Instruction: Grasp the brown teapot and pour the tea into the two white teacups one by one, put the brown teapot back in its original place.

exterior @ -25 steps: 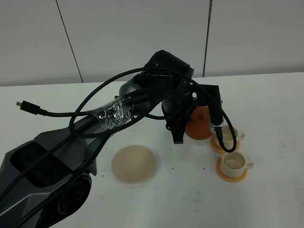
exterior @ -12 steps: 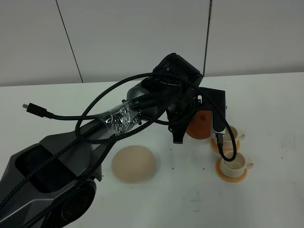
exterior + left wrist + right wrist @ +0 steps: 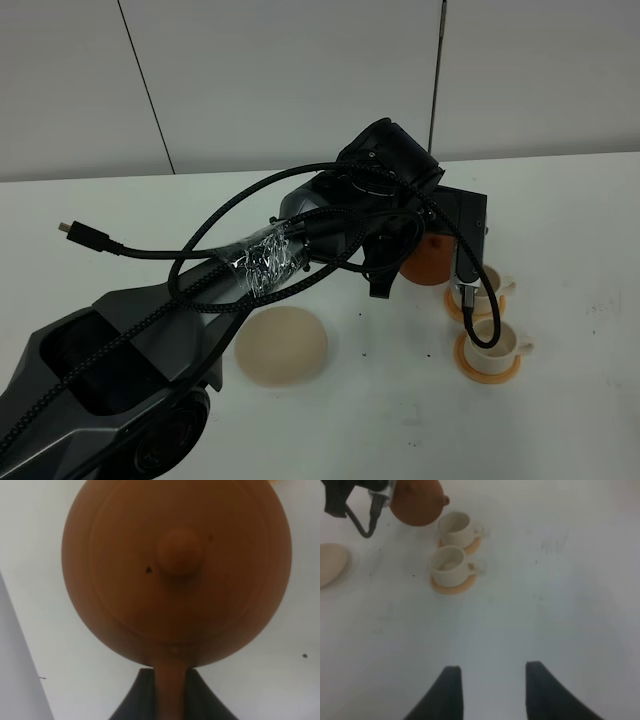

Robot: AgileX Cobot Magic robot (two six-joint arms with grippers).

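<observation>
The right gripper (image 3: pixel 490 672) hangs over the bare white table (image 3: pixel 560 605). Its two dark fingers stand apart with nothing between them.

In the high view, the bulky black left arm (image 3: pixel 150 330) fills the near left corner. It reaches away and to the right, with braided cables (image 3: pixel 150 250) looped along it.

Just beyond the arm's base, a round pale beige trivet (image 3: pixel 281 345) lies flat on the table with nothing on it.

To the right of the trivet, well apart from it, the near teacup (image 3: pixel 490 342) stands upright on an orange coaster (image 3: pixel 488 376). Just behind it, the far teacup (image 3: pixel 490 282) stands on a second coaster (image 3: pixel 455 308). What the cups contain cannot be made out.

The brown teapot (image 3: pixel 432 260) is off the trivet, just left of the far teacup. From the high view the arm's end hides most of it.

The left wrist view looks straight at the lid and its knob (image 3: pixel 180 552). The left gripper (image 3: pixel 169 675) is clamped on the teapot's loop handle (image 3: pixel 170 695).

A plain panelled wall (image 3: pixel 300 80) rises behind the table.
</observation>
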